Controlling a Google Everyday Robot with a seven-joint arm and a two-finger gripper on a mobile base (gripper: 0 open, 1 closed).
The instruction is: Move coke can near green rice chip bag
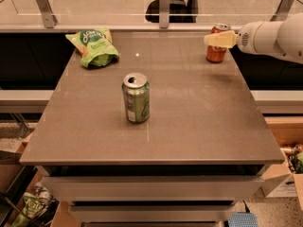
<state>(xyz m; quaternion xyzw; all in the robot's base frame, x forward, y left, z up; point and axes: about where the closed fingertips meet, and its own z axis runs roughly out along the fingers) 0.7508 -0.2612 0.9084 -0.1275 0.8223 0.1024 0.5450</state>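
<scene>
The coke can (216, 54) is red-orange with a silver top and stands upright at the far right corner of the table. My gripper (220, 39) comes in from the right on a white arm (272, 37) and lies across the can's upper part, hiding its middle. The green rice chip bag (93, 46) lies at the far left corner of the table, well apart from the can.
A green soda can (136, 98) stands upright in the middle of the brown table (199, 122). A glass rail with metal posts (164, 6) runs behind the far edge. Boxes and clutter sit on the floor at both sides (28, 205).
</scene>
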